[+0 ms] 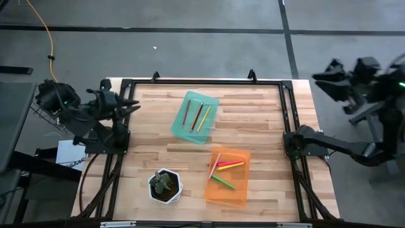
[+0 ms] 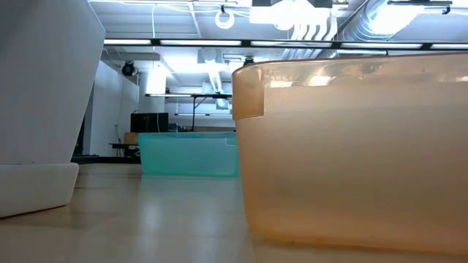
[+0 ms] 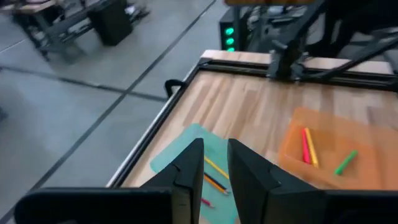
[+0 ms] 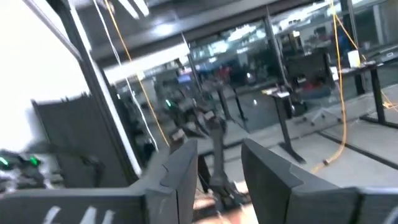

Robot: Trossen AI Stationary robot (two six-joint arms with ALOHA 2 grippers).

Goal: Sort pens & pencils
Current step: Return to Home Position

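Observation:
The pens and pencils lie in two trays. In the green tray [image 1: 195,118] rest a red-brown, a dark brown and a yellow stick [image 1: 203,118]. The orange tray [image 1: 228,176] holds a pale peach, a pink, a yellow and a bright green stick [image 1: 223,182]. My left gripper [image 1: 131,104] hangs open with a narrow gap at the table's left edge, holding nothing; in its wrist view [image 3: 215,167] it looks over the green tray [image 3: 186,140] toward the orange tray [image 3: 323,146]. My right gripper [image 1: 321,76], open [image 4: 217,162], is raised off the table's far right corner.
A white hexagonal plant pot [image 1: 165,185] stands near the table's near edge, left of the orange tray. A black frame [image 1: 202,82] runs along the table's far, left and right sides. In the low view, the orange tray's wall [image 2: 351,146] fills the right and the pot [image 2: 36,95] the left.

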